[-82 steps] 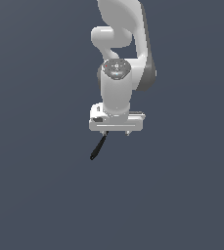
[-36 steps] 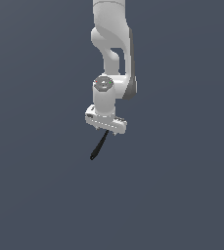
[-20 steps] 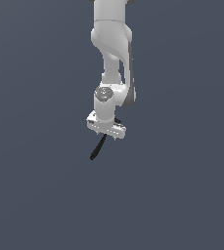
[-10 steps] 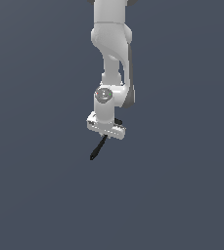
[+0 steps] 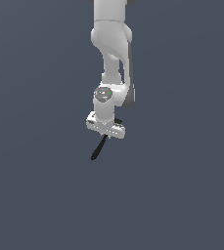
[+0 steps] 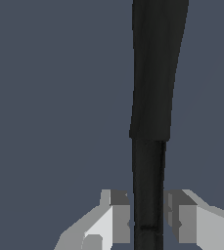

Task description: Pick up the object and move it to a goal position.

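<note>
Here, the object (image 6: 150,97) is looking like something light and stiff, a thin rod that should not bend under a grip, though its smooth dark skin may be slippery and its length may let it swing or twist if held far off its middle; judging from the wrist view, the slimmer shaft is offering the flattest seat for the pads, and that is where the fingers (image 6: 117,216) are sitting, one on each side. It is showing as a plain black stick, narrow along one stretch and stepping out to a thicker, rounded length beyond it, with no markings to be made out. In the exterior view the object (image 5: 99,148) is lying directly beneath the gripper (image 5: 105,132), slanting down and toward that view's left, with its middle hidden behind the white hand and its upper end showing past the hand's right side. The gripper (image 6: 148,219) is straddling the shaft with its fingers drawn in close against it, but thin slivers of gap are showing on both sides, so whether the jaws are actually clamping it cannot be told.
</note>
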Controlling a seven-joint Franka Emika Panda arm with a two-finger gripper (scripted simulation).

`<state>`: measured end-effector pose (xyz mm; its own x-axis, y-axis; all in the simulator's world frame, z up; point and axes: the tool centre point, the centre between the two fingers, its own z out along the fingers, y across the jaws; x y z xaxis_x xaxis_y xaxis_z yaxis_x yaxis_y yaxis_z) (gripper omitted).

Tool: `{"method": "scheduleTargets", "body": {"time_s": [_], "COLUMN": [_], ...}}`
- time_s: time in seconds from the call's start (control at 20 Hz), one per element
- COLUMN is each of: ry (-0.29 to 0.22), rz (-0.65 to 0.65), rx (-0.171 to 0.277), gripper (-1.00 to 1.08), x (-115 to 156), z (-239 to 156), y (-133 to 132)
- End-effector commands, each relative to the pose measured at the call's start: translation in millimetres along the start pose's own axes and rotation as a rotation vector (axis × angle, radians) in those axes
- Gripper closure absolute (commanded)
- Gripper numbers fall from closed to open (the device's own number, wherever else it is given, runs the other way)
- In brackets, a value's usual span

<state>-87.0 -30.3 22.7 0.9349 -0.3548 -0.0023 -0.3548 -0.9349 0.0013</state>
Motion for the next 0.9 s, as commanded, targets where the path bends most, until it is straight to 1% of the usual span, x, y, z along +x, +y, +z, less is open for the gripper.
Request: {"method": "scheduleTargets", "body": {"time_s": [0.0,0.2,0.4,0.85], "ry": [0.002,0.002,0.002,0.002], "rz": [0.0,0.0,0.0,0.0], "rx": [0.001,0.001,0.001,0.0], "gripper": [1.08,1.08,1.08,1.08], "x": [2.3,6.5,12.4,31.3], "z": [-8.2,-28.2,-56.5,-143.7], "y": [-0.1,0.5,1.4,4.2]}}
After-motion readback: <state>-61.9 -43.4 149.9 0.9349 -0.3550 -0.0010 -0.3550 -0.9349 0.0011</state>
